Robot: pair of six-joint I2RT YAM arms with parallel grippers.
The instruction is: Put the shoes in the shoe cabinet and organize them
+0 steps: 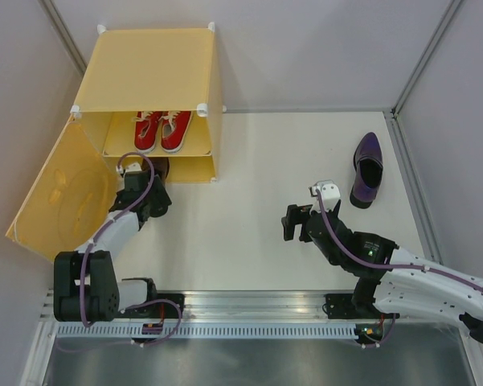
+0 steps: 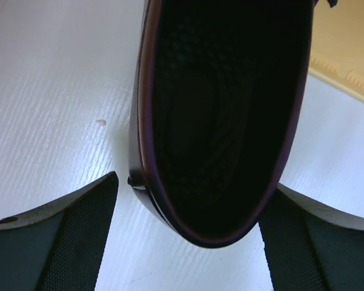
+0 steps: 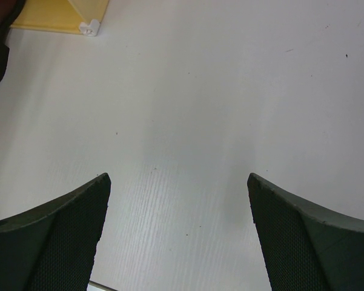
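1. so, the pair of small red canvas sneakers with white laces (image 1: 161,131) already sits side by side on the upper level of the large yellow-orange plastic cube cabinet (image 1: 149,68). the cabinet's door (image 1: 60,189) is swung wide open to the left.
2. the step in hand, as i read it, is getting the first glossy dark purple slip-on shoe (image 2: 218,121) into the lower compartment (image 1: 189,169). the shoe lies partly on the white table (image 1: 249,161) and partly in that opening, under the left arm, with its mouth facing up.
3. the left gripper (image 2: 192,183) is spread wide, with its fingers (image 2: 66,236) one on each side of the shoe's heel. a sliver of table shows between the heel and one finger. on the other side i cannot tell whether finger and shoe touch. nothing looks clamped.
4. the right gripper (image 3: 178,179) is also spread, with only bare table between its fingers. it hovers mid-table, well apart from the second purple shoe (image 1: 367,167), which lies near the right wall.
5. the next move probably calls for the left fingers to close squarely on the heel, or to nudge the shoe forward. either way it should go straight in under the shelf and keep to one side, so that its partner has room beside it.
6. the glossy upper looks slippery, so a shallow pinch on the heel rim could let the shoe twist.
7. after that, the far shoe looks like the right arm's job.
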